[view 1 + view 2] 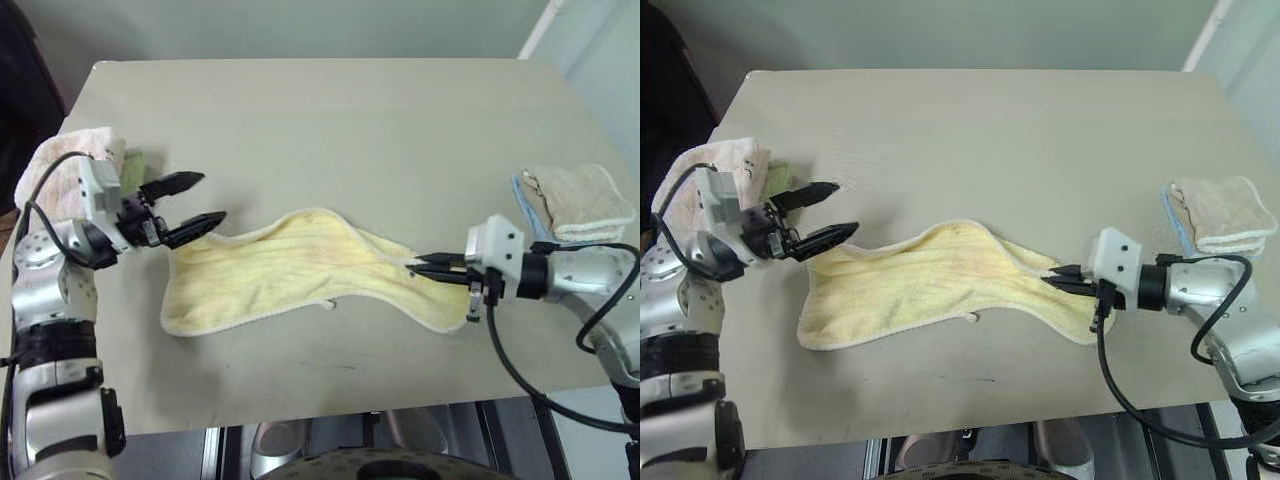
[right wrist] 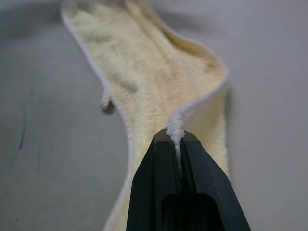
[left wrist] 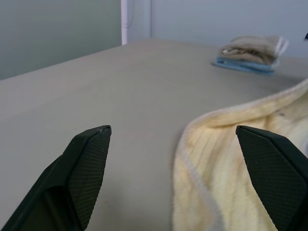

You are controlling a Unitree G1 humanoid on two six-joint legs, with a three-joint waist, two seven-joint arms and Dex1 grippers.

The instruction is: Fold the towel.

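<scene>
We see the towel lying across the middle of the tabletop, spread in a loose, uneven strip that runs from the robot's left toward its right. The cloth is pale yellow with a whitish stitched edge. Its wider left end lies flat; toward the right it narrows and wrinkles. A small loop or tag projects from the near edge, though we cannot tell which.

The right pincer is pressed together on the towel's whitish edge near the narrow right end. In the right wrist view we see the hem bunched between the two black fingers, with the rest of the cloth trailing away from them across the tabletop. The pinched edge stands slightly raised above the surface.

The left pincer is spread wide and holds nothing. It sits just beside the towel's left end, over the upper left corner, with one finger at the cloth's edge and the other above bare tabletop. In the left wrist view the towel's curved hem lies between the two separated fingers.

A pink-white folded towel rests at the tabletop's left edge, behind the left arm. A beige folded towel lies on a blue cloth near the right edge, well apart from the yellow towel.
</scene>
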